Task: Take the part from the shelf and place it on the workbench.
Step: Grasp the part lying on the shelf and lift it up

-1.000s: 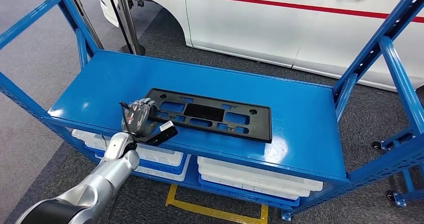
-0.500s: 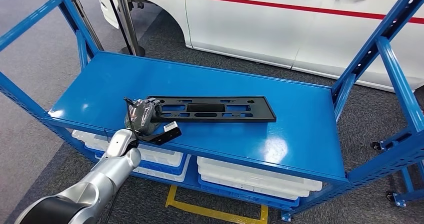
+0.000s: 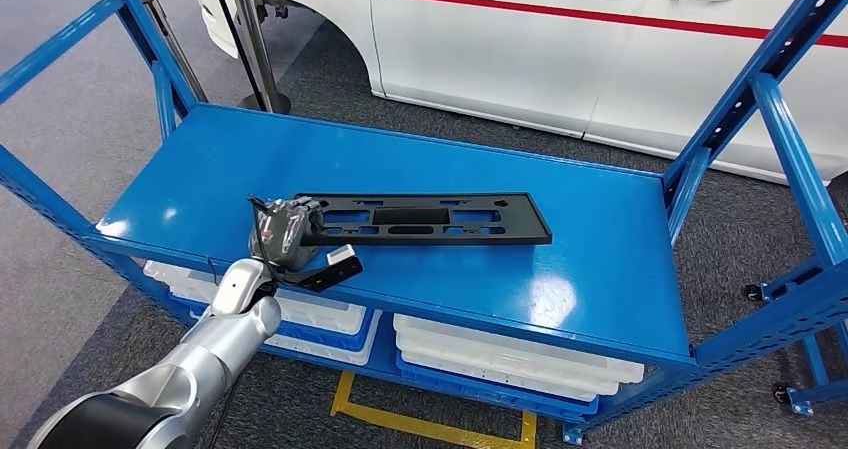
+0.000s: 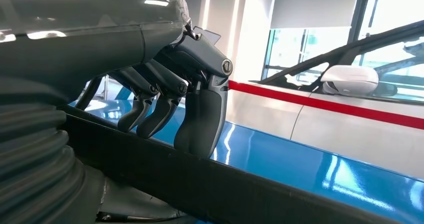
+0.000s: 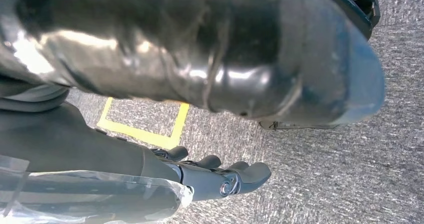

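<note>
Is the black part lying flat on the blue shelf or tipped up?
Lying flat. The black part looks edge-on and thin only in the wrist view, the left hand grips its end, and the fingers curl over its edge above the blue shelf.

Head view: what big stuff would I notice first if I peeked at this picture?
A long black part lies across the blue shelf, and the robot's silver left hand grips its left end. Behind the shelf stands a white car with a red stripe.
</note>
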